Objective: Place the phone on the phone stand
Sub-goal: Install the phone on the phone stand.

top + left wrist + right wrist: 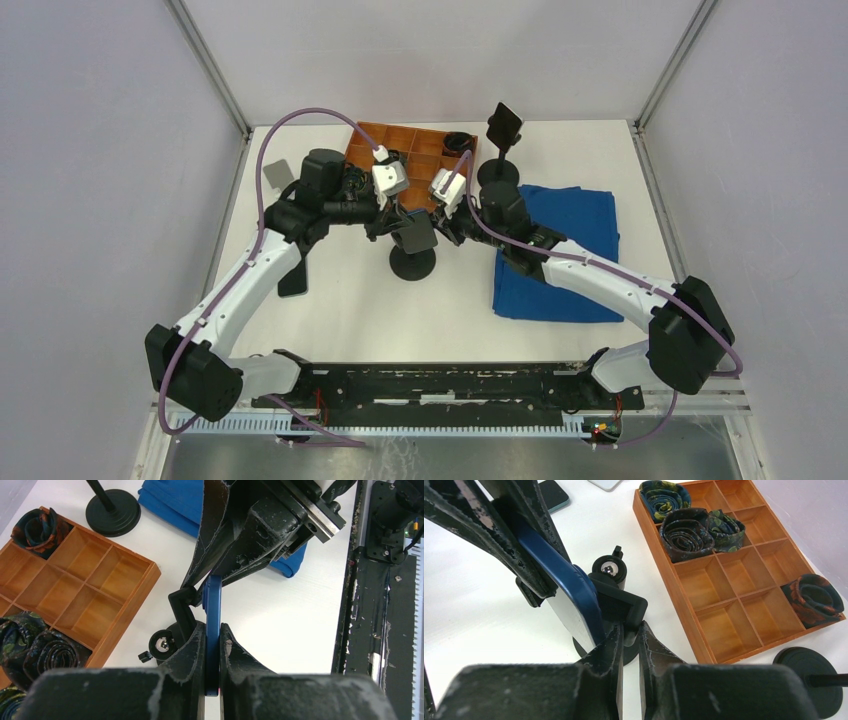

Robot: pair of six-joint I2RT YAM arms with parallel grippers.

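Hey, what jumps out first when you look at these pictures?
In the middle, the left end effector pinches a blue phone and the right end effector pinches the black phone stand. Behind them sits a wooden tray with rolled ties; a blue cloth lies to the right.

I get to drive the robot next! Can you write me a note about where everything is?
Left hand: shut on one end of the blue-cased phone.
Right hand: shut on the phone stand's cradle.
Phone: held at the cradle of the black round-based phone stand, mid-table.
Done: phone lifted and brought to the stand.
Left: seat it in the cradle, open both hands.
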